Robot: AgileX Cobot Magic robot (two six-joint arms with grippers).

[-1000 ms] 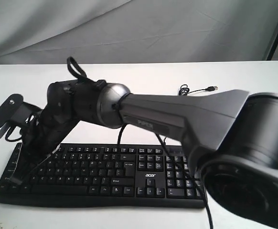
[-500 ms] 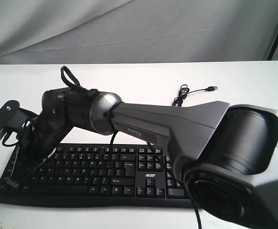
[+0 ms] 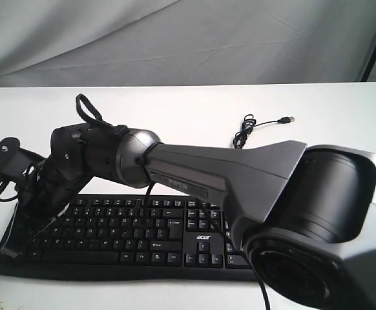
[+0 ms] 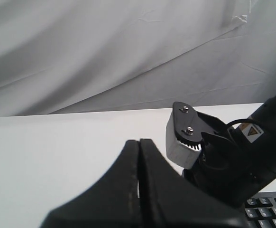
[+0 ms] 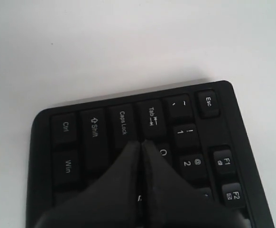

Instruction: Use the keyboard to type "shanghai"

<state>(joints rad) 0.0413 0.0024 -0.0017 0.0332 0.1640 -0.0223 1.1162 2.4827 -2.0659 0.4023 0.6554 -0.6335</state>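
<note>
The black keyboard (image 3: 175, 234) with its white "acer" logo lies along the front of the white table. My right arm reaches across it from the right. The right gripper (image 3: 10, 248) sits low over the keyboard's left end. In the right wrist view the right gripper (image 5: 141, 141) is shut and holds nothing. Its tips stand over the keyboard (image 5: 67, 128) between the Caps Lock and Tab keys, beside Q. The left gripper (image 4: 139, 140) is shut and empty, held above the table. A corner of the keyboard (image 4: 271, 213) shows past it. The left gripper does not show in the exterior view.
The thin USB cable (image 3: 252, 126) lies coiled on the table behind the keyboard, plug end loose. A grey cloth backdrop (image 3: 188, 39) hangs behind the table. The right arm's wrist camera mount (image 4: 185, 137) is close to the left gripper.
The right arm has swung left and lower along the keyboard, carrying its shut gripper from the left letter keys to the keyboard's left end.
</note>
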